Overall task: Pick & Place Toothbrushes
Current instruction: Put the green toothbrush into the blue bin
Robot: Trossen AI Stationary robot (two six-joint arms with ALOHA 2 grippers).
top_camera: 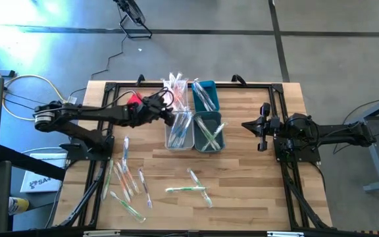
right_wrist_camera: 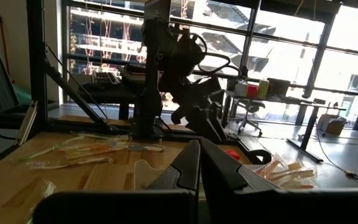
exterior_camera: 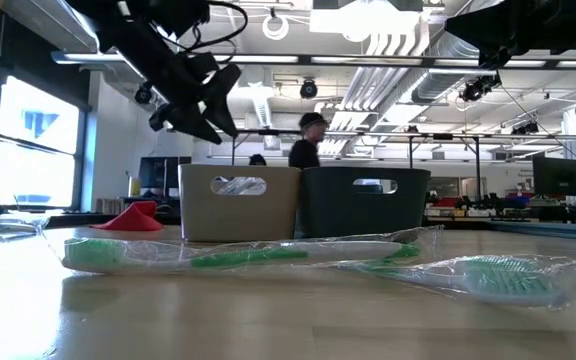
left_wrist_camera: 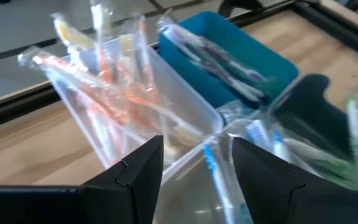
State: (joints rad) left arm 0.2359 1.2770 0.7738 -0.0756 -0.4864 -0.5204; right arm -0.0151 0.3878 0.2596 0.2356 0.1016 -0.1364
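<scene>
Wrapped toothbrushes lie loose on the table in two groups (top_camera: pixel 127 179) (top_camera: pixel 191 189). Others fill four small bins: pink and orange ones in a clear bin (left_wrist_camera: pixel 114 93), dark ones in a teal bin (left_wrist_camera: pixel 229 56), blue ones in a clear bin (top_camera: pixel 179 131), green ones in a dark teal bin (top_camera: pixel 209 131). My left gripper (left_wrist_camera: pixel 196 146) (top_camera: pixel 168 105) hangs open above the clear bins and holds nothing; a blue toothbrush (left_wrist_camera: pixel 213 171) in the bin below shows between its fingers. My right gripper (right_wrist_camera: pixel 199 163) (top_camera: pixel 263 131) waits shut at the right, raised off the table.
A red cloth (top_camera: pixel 133 99) sits on the table by my left arm. In the low view two green toothbrushes (exterior_camera: pixel 238 255) (exterior_camera: pixel 498 275) lie in front of the bins (exterior_camera: pixel 240 200). A person (exterior_camera: pixel 313 140) stands in the room behind. Bare wood lies right of the bins.
</scene>
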